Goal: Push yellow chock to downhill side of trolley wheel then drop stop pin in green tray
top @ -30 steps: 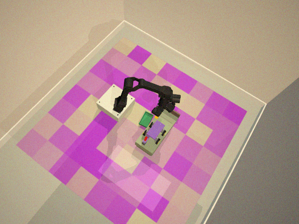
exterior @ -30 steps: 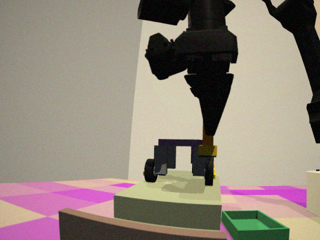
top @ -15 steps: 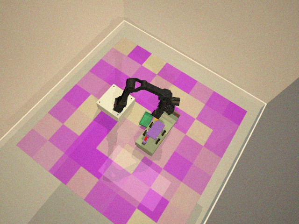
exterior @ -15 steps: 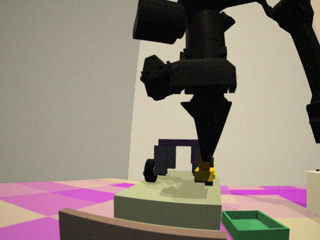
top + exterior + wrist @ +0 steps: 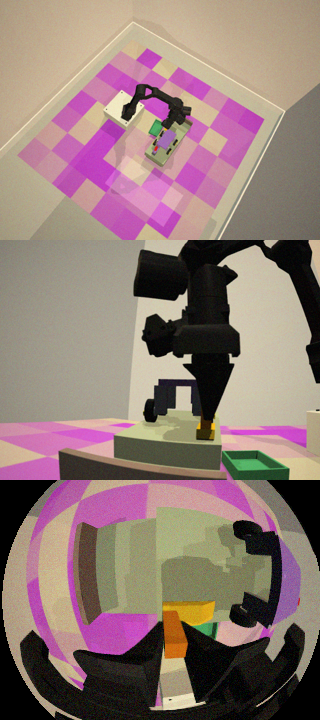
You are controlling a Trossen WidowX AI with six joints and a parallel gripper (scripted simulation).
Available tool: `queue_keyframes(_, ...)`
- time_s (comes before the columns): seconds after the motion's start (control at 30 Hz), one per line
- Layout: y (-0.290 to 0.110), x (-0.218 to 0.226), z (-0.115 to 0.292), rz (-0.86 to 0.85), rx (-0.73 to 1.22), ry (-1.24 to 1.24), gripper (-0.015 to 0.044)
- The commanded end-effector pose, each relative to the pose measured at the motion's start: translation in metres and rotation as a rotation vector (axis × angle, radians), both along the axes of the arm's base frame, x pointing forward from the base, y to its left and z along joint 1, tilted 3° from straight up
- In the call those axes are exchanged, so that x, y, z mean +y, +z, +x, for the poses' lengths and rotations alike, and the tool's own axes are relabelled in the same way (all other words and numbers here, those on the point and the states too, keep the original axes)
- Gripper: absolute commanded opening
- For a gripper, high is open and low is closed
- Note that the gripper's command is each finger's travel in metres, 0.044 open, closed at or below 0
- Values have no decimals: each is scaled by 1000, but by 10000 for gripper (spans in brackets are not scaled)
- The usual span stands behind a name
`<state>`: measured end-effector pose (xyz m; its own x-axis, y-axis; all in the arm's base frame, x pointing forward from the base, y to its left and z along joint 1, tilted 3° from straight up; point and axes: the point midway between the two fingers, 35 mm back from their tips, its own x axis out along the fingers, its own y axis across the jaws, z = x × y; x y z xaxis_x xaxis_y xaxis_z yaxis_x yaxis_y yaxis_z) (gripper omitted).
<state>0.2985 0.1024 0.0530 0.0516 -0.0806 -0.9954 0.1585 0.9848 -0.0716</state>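
My gripper [image 5: 164, 126] [image 5: 206, 417] [image 5: 170, 626] points straight down and is shut on the orange handle [image 5: 206, 423] [image 5: 175, 635] of the yellow chock [image 5: 205, 433] [image 5: 191, 612]. The chock rests on the pale green ramp [image 5: 160, 159] [image 5: 165, 445] [image 5: 180, 534], just downhill of one trolley wheel [image 5: 246, 615]. I cannot tell if chock and wheel touch. The purple trolley [image 5: 166, 139] [image 5: 168, 393] [image 5: 288, 576] stands on the ramp. The red-headed stop pin [image 5: 155, 149] sits at its uphill end. The green tray [image 5: 155, 127] [image 5: 254, 464] [image 5: 208, 630] lies beside the ramp's low end.
A brown curved wall [image 5: 103, 467] [image 5: 87, 580] closes the ramp's downhill end. The arm's white base block [image 5: 116, 108] [image 5: 314, 431] stands beyond the tray. The floor is a pink and purple checker.
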Motion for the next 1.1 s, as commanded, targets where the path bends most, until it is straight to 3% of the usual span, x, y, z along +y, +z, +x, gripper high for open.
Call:
queue_keyframes(0.0,-1,-3,-1,-6,4,6,0)
queue_keyframes(1.07,5,-32,1,-9,3,6,0)
